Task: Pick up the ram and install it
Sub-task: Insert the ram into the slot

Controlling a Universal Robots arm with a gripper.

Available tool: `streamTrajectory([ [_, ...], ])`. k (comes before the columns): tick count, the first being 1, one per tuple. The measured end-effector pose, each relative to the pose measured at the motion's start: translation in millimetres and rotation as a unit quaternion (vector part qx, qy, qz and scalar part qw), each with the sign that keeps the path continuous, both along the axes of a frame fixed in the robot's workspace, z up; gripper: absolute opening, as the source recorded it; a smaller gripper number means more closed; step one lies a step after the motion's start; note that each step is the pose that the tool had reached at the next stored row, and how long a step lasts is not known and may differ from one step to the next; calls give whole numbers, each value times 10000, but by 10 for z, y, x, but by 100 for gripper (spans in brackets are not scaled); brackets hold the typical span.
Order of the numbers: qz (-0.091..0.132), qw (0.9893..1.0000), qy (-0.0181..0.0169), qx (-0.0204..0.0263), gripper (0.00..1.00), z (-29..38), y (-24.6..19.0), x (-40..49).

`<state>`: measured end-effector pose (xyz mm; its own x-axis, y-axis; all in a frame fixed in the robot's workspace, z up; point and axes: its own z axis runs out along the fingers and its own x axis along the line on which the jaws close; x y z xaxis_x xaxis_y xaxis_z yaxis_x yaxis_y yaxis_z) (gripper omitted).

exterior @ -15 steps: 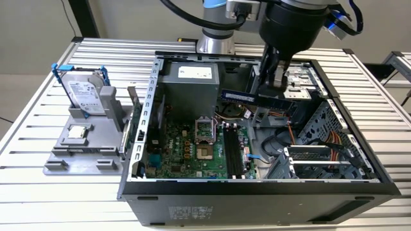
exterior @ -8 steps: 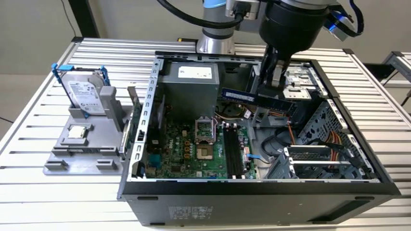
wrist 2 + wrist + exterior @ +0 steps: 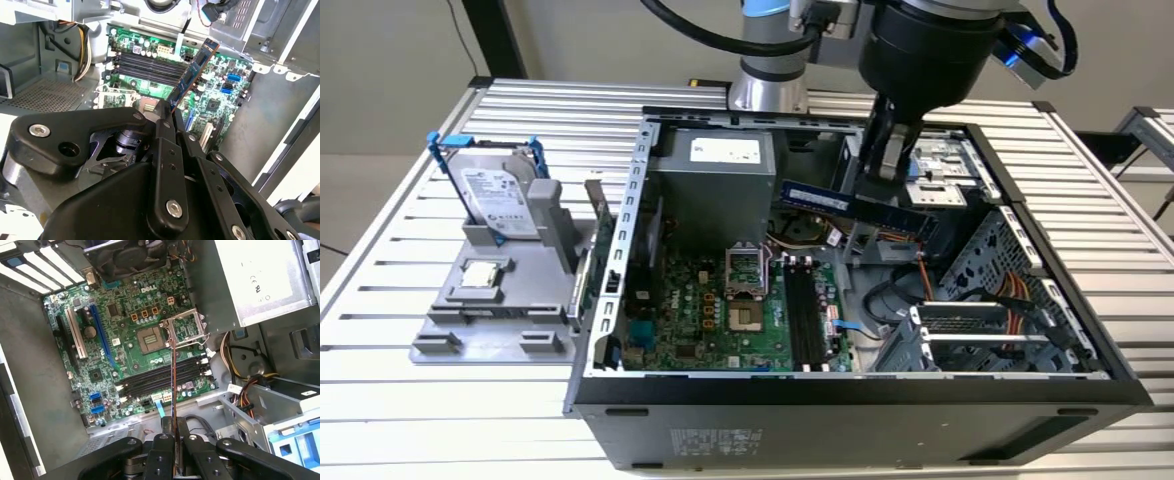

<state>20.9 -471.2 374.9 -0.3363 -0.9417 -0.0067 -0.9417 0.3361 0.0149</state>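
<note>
My gripper (image 3: pixel 886 178) hangs inside the open computer case (image 3: pixel 627 250), shut on the ram (image 3: pixel 854 206), a long bluish stick held level above the case's middle. In the second wrist view the ram (image 3: pixel 192 75) juts out from the gripper (image 3: pixel 167 114) over the green motherboard (image 3: pixel 220 100). In the first wrist view the ram (image 3: pixel 173 385) shows edge-on, rising from the gripper (image 3: pixel 175 430) across the black memory slots (image 3: pixel 150 382). Those slots (image 3: pixel 803 320) lie lower in the case, toward its front wall, apart from the stick.
The power supply box (image 3: pixel 714 175) and the open CPU socket (image 3: pixel 744 270) sit beside the slots. Cables and a drive cage (image 3: pixel 987 330) crowd the exterior view's right. Outside the case, a grey fixture (image 3: pixel 494 300) holds a hard drive (image 3: pixel 494 190) and a square chip (image 3: pixel 480 272).
</note>
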Motion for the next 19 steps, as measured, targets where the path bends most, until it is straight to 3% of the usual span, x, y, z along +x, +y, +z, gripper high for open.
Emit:
streamTrajectory([
  [9,-292,9996,0,0,0,0,0,0],
  [19,-608,9982,0,0,0,0,0,0],
])
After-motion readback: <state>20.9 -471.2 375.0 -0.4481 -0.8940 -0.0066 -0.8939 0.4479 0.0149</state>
